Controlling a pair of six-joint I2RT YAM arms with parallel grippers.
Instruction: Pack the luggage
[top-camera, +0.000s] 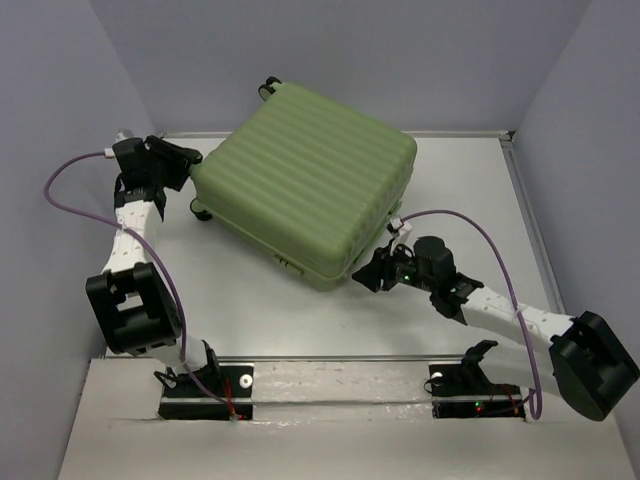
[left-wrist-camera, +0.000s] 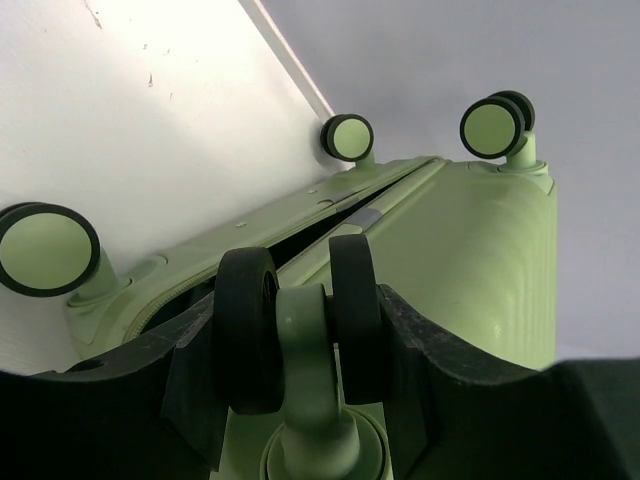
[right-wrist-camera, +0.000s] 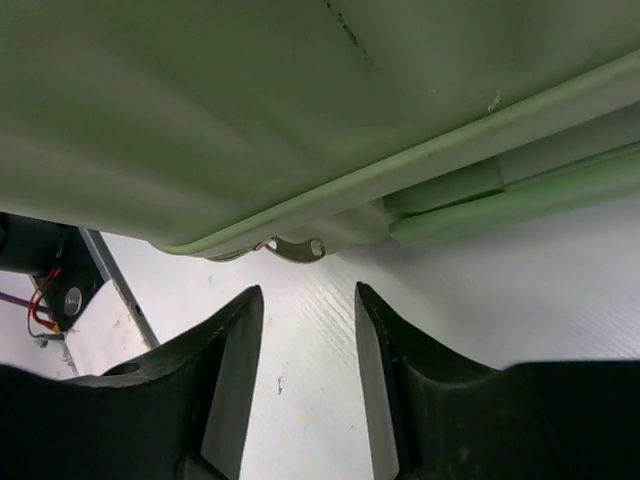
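Observation:
The luggage (top-camera: 305, 185), a light-green ribbed hard-shell suitcase, lies flat and closed on the white table. My left gripper (top-camera: 188, 166) is at its far-left corner, shut on a black double wheel (left-wrist-camera: 298, 325) with a finger pressed against each side. Three other wheels (left-wrist-camera: 47, 250) (left-wrist-camera: 348, 137) (left-wrist-camera: 495, 125) show along that end, and the seam between the shells (left-wrist-camera: 300, 235) gapes a little. My right gripper (top-camera: 372, 275) is open and empty at the near corner, low over the table. Its fingertips (right-wrist-camera: 308, 300) sit just short of a metal zip pull (right-wrist-camera: 295, 248) under the shell's edge (right-wrist-camera: 250, 110).
Grey walls close in the table at the left, back and right. A raised rail (top-camera: 525, 210) runs along the table's right edge. The arm mounts stand on the front board (top-camera: 330, 400). Bare table (top-camera: 460, 180) lies to the right of the suitcase.

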